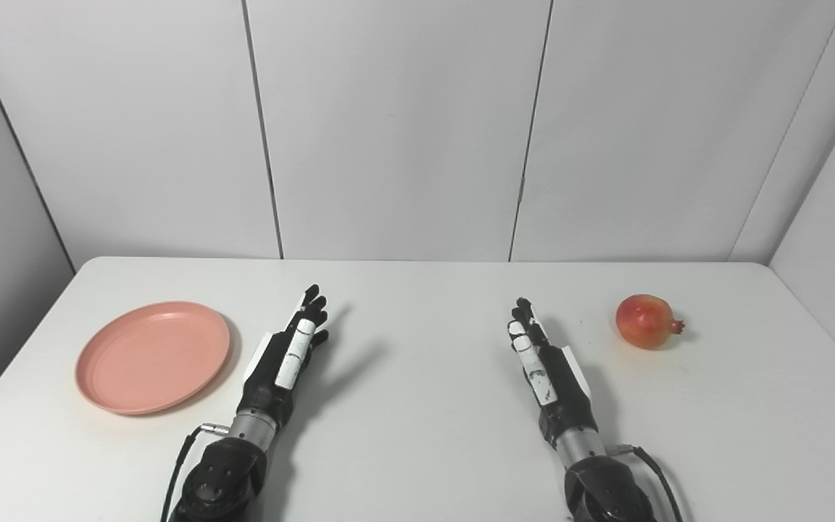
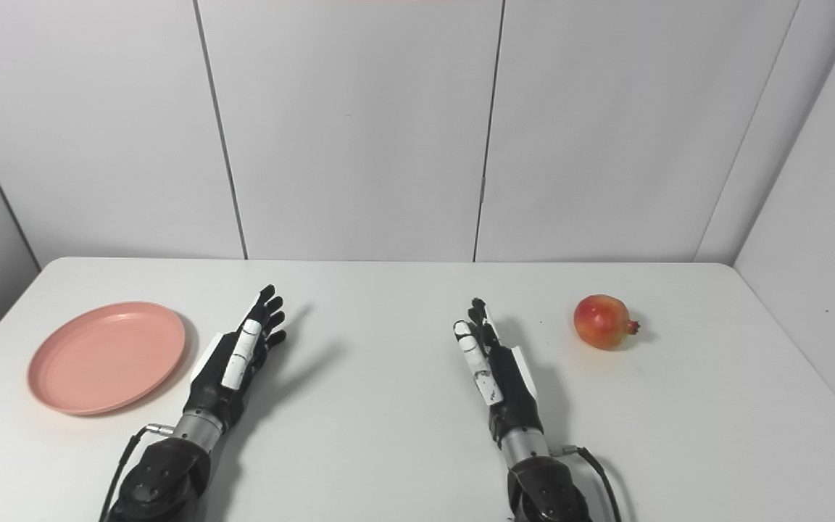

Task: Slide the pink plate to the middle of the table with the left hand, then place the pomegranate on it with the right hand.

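A pink plate (image 1: 153, 357) lies flat at the left side of the white table, with nothing on it. A red-yellow pomegranate (image 1: 646, 321) rests on the table at the right, its crown pointing right. My left hand (image 1: 288, 353) hovers just right of the plate's rim, fingers stretched forward and apart, holding nothing. My right hand (image 1: 542, 362) is left of the pomegranate and a little nearer to me, also open with fingers extended. Neither hand touches its object.
The white table (image 1: 417, 435) ends at grey wall panels behind and on both sides. A broad bare stretch of tabletop lies between the two hands. Thin cables run along both forearms near the bottom edge.
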`<control>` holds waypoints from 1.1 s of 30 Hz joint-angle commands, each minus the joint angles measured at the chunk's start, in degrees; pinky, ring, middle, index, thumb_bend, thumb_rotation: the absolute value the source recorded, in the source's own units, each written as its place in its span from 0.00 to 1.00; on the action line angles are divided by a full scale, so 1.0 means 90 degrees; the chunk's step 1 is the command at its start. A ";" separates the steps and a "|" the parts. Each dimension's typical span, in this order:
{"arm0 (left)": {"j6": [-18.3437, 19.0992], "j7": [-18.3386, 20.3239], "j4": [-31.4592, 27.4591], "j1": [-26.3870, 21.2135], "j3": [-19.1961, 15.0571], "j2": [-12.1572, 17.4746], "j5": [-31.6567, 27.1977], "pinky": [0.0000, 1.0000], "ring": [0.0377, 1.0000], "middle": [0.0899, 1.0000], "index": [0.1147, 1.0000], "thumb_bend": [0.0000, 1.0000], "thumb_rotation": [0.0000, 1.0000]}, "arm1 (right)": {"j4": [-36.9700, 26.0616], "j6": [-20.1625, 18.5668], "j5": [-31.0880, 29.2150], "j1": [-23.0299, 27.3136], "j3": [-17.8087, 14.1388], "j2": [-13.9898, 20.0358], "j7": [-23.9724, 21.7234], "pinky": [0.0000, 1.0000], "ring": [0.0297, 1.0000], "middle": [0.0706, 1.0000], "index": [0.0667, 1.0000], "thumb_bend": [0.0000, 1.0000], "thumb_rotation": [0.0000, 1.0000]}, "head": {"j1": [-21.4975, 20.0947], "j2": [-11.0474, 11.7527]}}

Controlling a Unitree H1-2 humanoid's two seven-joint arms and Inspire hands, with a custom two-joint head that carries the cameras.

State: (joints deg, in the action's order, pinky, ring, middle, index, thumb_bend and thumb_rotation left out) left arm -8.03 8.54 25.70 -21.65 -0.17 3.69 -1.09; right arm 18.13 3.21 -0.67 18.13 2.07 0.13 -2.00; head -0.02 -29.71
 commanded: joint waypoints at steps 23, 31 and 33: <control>-0.0341 -0.0744 0.0477 -0.0063 0.0398 -0.0516 0.0612 0.98 1.00 1.00 1.00 0.58 1.00 | -0.0031 0.0421 -0.0396 -0.0046 -0.0237 0.0477 -0.0549 1.00 1.00 1.00 1.00 0.57 0.96 | 0.1632 0.0620; -0.0489 -0.0562 0.0721 -0.0170 0.0393 -0.0525 0.0443 1.00 1.00 1.00 1.00 0.61 1.00 | 0.0069 0.0478 -0.0514 -0.0001 -0.0274 0.0481 -0.0661 1.00 1.00 1.00 1.00 0.57 0.95 | 0.1722 0.0647; -0.0448 -0.0558 0.0700 -0.0171 0.0388 -0.0534 0.0452 1.00 1.00 1.00 1.00 0.61 1.00 | 0.0052 0.0474 -0.0510 -0.0006 -0.0277 0.0481 -0.0656 1.00 1.00 1.00 1.00 0.56 0.95 | 0.1750 0.0646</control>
State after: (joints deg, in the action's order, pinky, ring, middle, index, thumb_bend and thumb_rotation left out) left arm -10.63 3.28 30.34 -24.29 2.92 -0.26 3.78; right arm 18.21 4.31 -4.89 17.46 0.05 3.95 -7.45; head 15.56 -23.82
